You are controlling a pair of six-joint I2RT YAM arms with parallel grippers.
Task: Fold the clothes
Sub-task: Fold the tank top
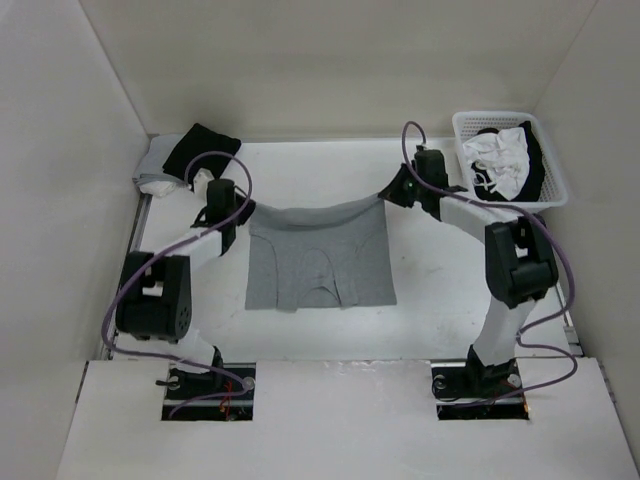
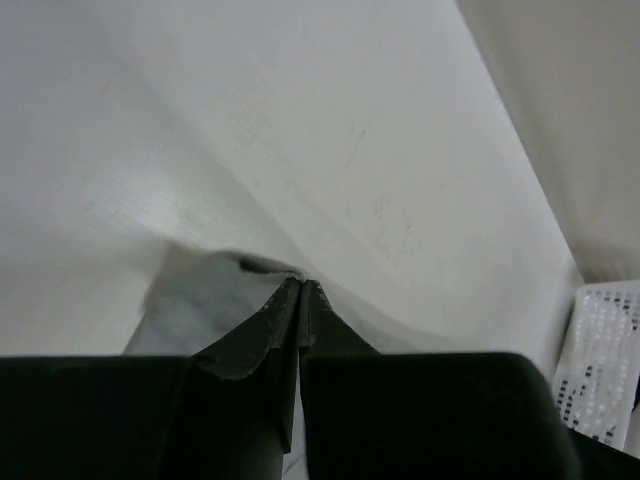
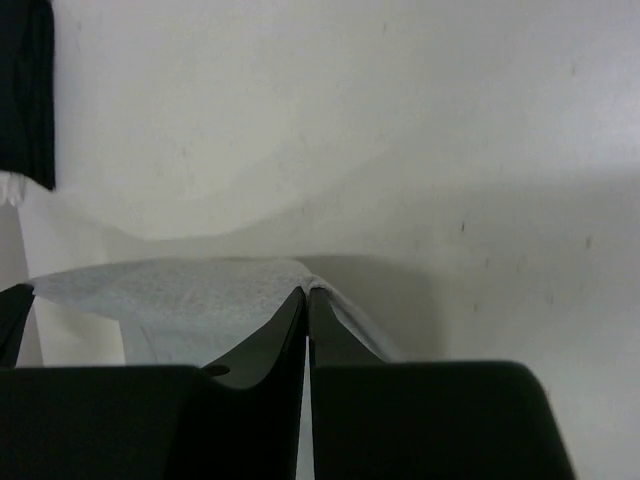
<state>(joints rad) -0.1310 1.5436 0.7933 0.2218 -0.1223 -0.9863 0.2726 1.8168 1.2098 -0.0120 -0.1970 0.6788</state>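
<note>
2 corners of the grey tank top (image 1: 318, 262) are pinched, 1 by the left gripper (image 1: 248, 210) and 1 by the right gripper (image 1: 386, 197). Both pairs of jaws are closed tight on the thin fabric. The top's far edge hangs stretched and sagging between them above the table (image 1: 320, 165). The rest lies flat mid-table, with the scooped neck nearest the arms. I can make out 1 finished fold, so the job looks partly done, the raised edge not yet carried over. Only the overhead view shows the whole top. The wrist views best show the fabric nipped at the fingertips.
</note>
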